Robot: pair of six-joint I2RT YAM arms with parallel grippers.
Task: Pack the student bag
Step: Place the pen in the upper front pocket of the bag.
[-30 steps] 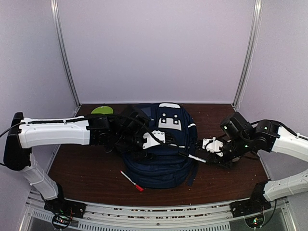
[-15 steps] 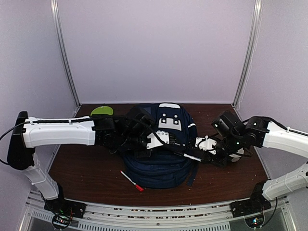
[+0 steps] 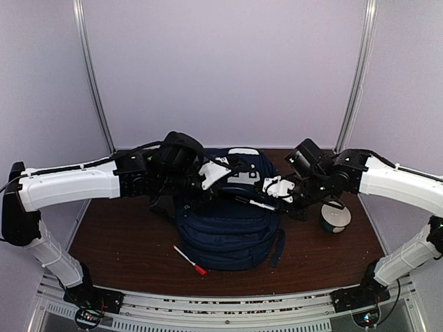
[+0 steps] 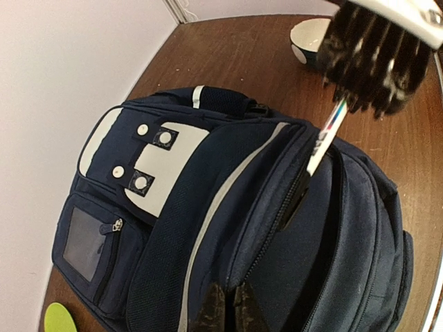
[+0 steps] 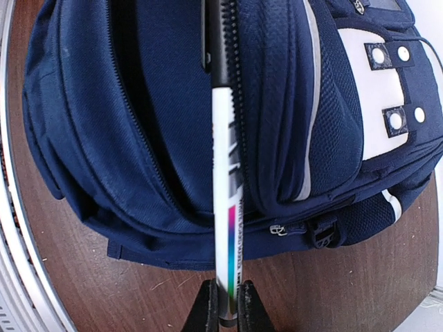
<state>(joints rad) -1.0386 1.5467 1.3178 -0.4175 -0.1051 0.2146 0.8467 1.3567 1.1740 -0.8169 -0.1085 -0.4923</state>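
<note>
Though the pen's [image 5: 223,173] print blurs beyond reading, the right claw [image 5: 224,304] pinches it, tip over the backpack's opening; the left claw [image 4: 223,308] clamps the backpack's fabric.

Pretty sure this is a robotics lab test booth, not anyone's home or office: plain pale walls [image 3: 221,69] on three sides, metal corner posts [image 3: 93,83], and a bare dark wood desk [image 3: 118,242] boxed in between them. A white left arm [image 3: 69,188] and right arm [image 3: 405,183] are bolted to an aluminium rail [image 3: 221,304] along the near edge, with loose cables and little lit circuit boards [image 3: 88,317] at the bases. The student bag [image 3: 228,235] sits mid-desk like a test prop
</note>
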